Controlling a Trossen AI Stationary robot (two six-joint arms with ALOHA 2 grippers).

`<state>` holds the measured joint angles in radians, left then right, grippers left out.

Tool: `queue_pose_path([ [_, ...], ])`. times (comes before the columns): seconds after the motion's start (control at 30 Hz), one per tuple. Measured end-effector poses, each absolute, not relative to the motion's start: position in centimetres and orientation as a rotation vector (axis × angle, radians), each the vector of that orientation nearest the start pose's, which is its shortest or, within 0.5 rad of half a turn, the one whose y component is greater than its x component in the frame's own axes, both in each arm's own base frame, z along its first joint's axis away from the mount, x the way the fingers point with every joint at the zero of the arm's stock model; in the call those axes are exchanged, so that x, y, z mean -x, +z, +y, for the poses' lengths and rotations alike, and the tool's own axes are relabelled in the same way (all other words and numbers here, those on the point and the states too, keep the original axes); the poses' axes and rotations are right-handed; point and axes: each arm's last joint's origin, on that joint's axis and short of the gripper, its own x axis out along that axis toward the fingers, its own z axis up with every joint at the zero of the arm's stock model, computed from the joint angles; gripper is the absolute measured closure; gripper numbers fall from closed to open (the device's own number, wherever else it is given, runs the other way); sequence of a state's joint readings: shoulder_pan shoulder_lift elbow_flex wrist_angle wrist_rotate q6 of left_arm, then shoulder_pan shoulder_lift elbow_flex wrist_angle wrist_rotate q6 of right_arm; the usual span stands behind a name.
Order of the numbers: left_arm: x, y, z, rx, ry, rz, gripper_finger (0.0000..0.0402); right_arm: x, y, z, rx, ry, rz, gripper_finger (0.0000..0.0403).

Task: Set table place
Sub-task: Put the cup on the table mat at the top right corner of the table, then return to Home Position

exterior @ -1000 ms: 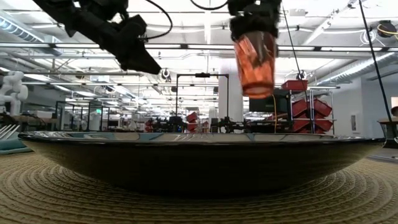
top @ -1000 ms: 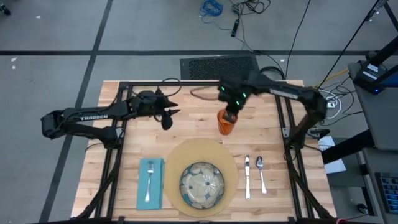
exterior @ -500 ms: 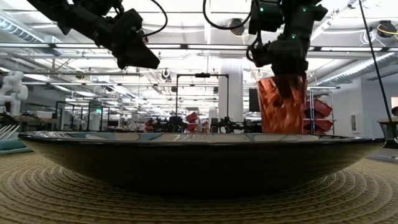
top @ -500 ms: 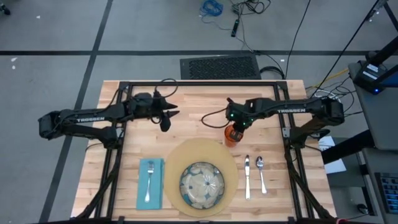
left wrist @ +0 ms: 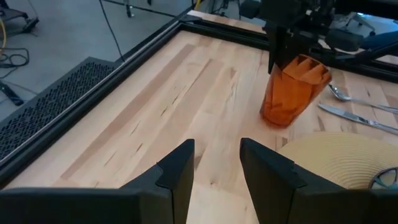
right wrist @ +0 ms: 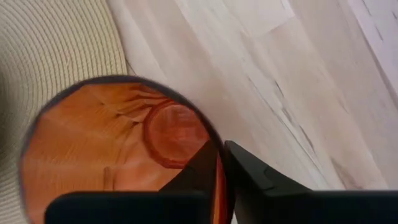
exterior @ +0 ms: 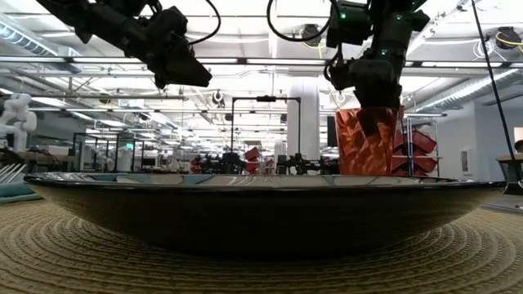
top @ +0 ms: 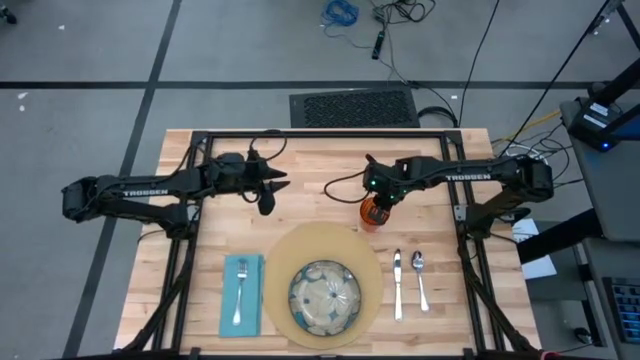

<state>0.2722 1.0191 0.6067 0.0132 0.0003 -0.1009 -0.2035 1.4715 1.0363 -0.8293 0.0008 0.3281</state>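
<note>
Right pincer [top: 376,203] clamps the small orange cup's [top: 374,215] rim beside the round tan mat [top: 300,247]; left pincer [left wrist: 216,163] hovers, fingers apart.

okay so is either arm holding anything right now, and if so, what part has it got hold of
The right gripper holds the orange cup by its rim, one finger inside and one outside. The left gripper is open over bare table, holding nothing.

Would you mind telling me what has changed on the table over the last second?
The right gripper carried the orange cup from the middle of the table's far half down towards the mat, lowering it beside the mat's far right edge, above the knife; its fingers still pinch the rim. The left gripper, dish, napkin, fork and spoon stayed put.
</note>
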Motion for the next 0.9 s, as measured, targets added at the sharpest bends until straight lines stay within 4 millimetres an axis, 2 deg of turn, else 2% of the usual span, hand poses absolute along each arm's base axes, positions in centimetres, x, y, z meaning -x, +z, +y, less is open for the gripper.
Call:
queue_pose_path([
  [0.53, -21.1, 24.8, 5.9, 0.147, 0.288, 0.376, 0.0284, -26.6, 22.8, -5.4, -0.414, -0.376, 1.224, 0.0323],
  [0.63, -21.1, 24.8, 5.9, 0.147, 0.288, 0.377, 0.0284, -26.6, 24.4, -5.4, -0.39, -0.361, 1.256, 0.0314],
  [0.73, -21.2, 24.9, 5.9, 0.142, 0.287, 0.372, 0.0284, -26.4, 26.8, -5.3, -0.373, -0.352, 1.281, 0.0309],
  [0.9, -20.7, 25.8, 5.6, 0.075, 0.269, 0.313, 0.0284, -25.0, 31.4, -4.2, -0.311, -0.291, 1.156, 0.0308],
])
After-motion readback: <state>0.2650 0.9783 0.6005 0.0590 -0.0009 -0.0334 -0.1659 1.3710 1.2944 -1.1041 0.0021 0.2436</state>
